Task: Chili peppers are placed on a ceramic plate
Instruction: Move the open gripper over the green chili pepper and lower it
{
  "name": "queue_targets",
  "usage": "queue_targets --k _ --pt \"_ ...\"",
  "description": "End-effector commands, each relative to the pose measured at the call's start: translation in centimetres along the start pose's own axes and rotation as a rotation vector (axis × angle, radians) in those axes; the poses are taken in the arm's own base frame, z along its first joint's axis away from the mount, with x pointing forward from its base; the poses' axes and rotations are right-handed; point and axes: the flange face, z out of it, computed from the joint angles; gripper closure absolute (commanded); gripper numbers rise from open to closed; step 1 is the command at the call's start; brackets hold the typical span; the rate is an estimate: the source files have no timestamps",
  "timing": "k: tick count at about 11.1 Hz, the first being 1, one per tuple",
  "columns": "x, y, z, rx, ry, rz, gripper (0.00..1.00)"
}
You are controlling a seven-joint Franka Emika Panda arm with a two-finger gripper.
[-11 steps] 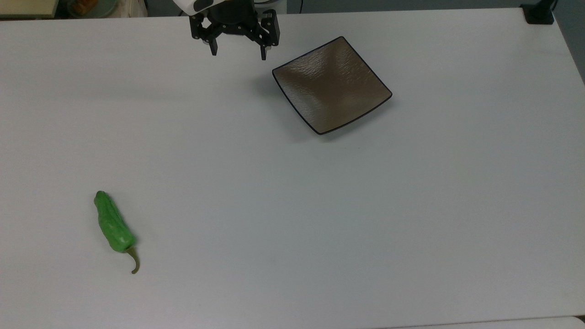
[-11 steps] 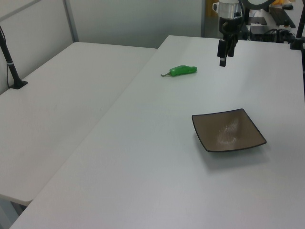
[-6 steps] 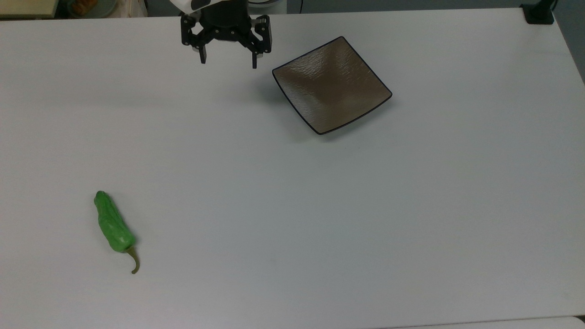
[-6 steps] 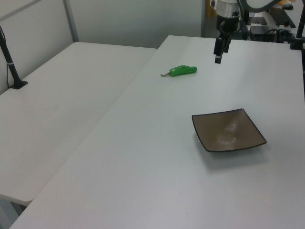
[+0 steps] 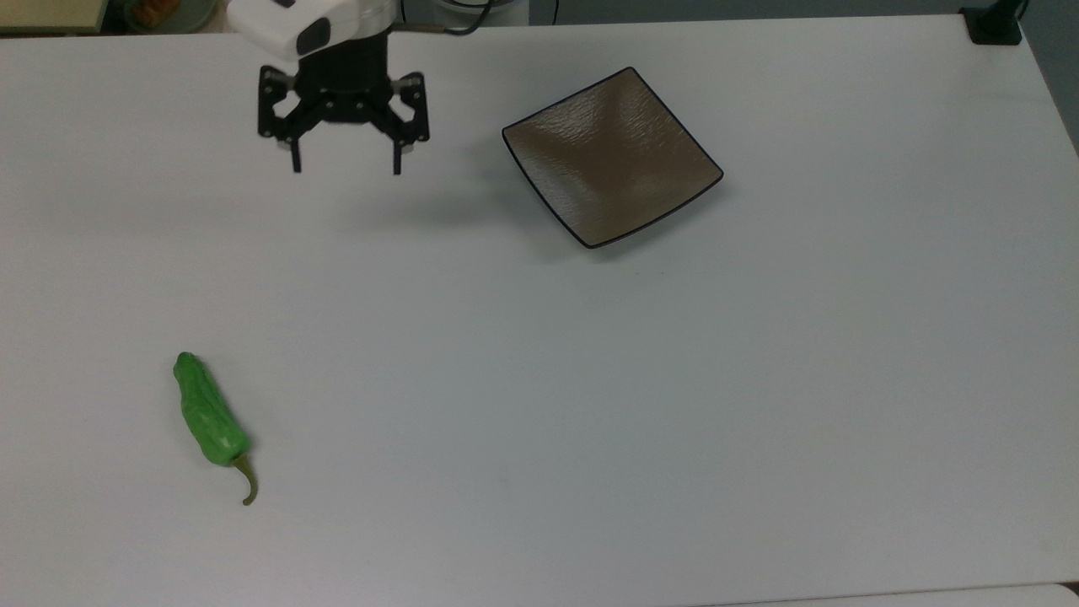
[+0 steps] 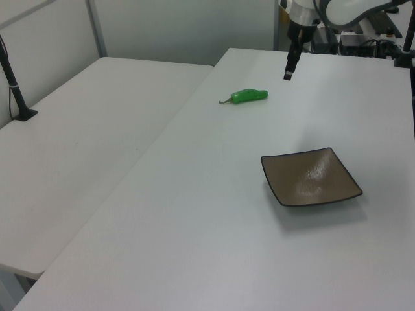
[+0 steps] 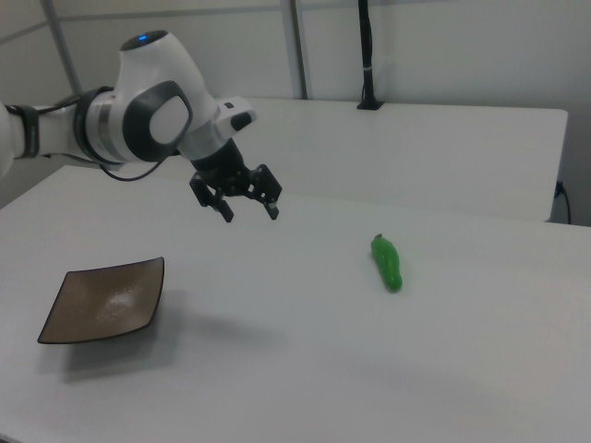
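Observation:
A bright green wrinkled chili pepper [image 5: 207, 416] with a curved olive stem lies on the white table at the top view's lower left; it also appears in the left view [image 6: 249, 96] and the right view [image 7: 387, 262]. The square brown-grey ceramic plate [image 5: 611, 156] with a thin dark rim sits bare on the table, also seen in the left view [image 6: 310, 176] and the right view [image 7: 103, 299]. My gripper [image 5: 346, 165] hangs above the table, open and holding nothing, to the left of the plate in the top view and well apart from the pepper [image 7: 249, 211] [image 6: 287, 73].
The white table [image 5: 539, 379] has wide bare surface between pepper and plate. A second white table [image 6: 91, 136] adjoins it on the left view's left. A black post base [image 5: 995, 25] stands at the top view's upper right corner.
The gripper has travelled left and slightly down in the top view, away from the plate, staying open. Pepper and plate have not moved.

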Motion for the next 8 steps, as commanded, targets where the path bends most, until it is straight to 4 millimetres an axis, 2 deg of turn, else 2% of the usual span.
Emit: queue_targets --k 1,2,5,7,8 --pt "1.9 3.0 3.2 -0.118 0.086 -0.122 0.00" --pt "2.5 3.6 4.3 -0.138 0.081 -0.186 0.00" --pt "5.6 6.0 6.9 -0.181 0.129 -0.186 0.00" --pt "7.0 8.3 9.7 -0.219 0.176 -0.181 0.00" --pt "7.5 8.8 11.2 -0.229 0.209 -0.175 0.00"
